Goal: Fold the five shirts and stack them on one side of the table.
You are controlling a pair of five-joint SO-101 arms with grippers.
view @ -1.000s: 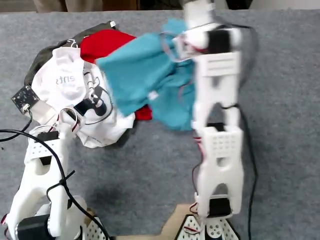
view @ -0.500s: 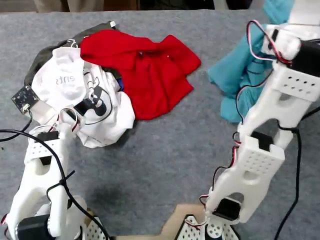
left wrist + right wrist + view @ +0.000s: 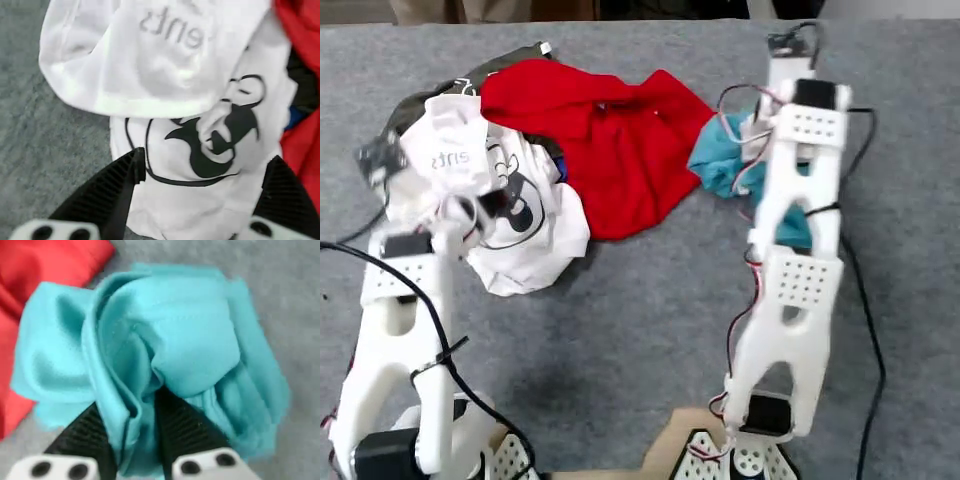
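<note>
A pile of shirts lies at the table's far left: a white shirt (image 3: 525,235) with a black cartoon print, a red shirt (image 3: 620,150) spread to its right, and a dark shirt (image 3: 505,62) beneath. My left gripper (image 3: 205,160) hangs open just over the white shirt (image 3: 165,65), its black fingers (image 3: 107,192) on either side of the print. A crumpled teal shirt (image 3: 717,165) rests on the table just right of the red one. My right gripper (image 3: 142,400) is shut on a fold of the teal shirt (image 3: 190,340); in the high view this gripper (image 3: 760,135) sits over the bundle.
Grey cloth (image 3: 620,330) covers the table, with open room in the near middle and at the far right. A sliver of blue fabric (image 3: 560,170) peeks out between the white and red shirts. Cables trail from both arms.
My right arm pulled the teal shirt off the pile, swung it far right, then brought it down beside the red shirt. My left arm stayed over the white shirt.
</note>
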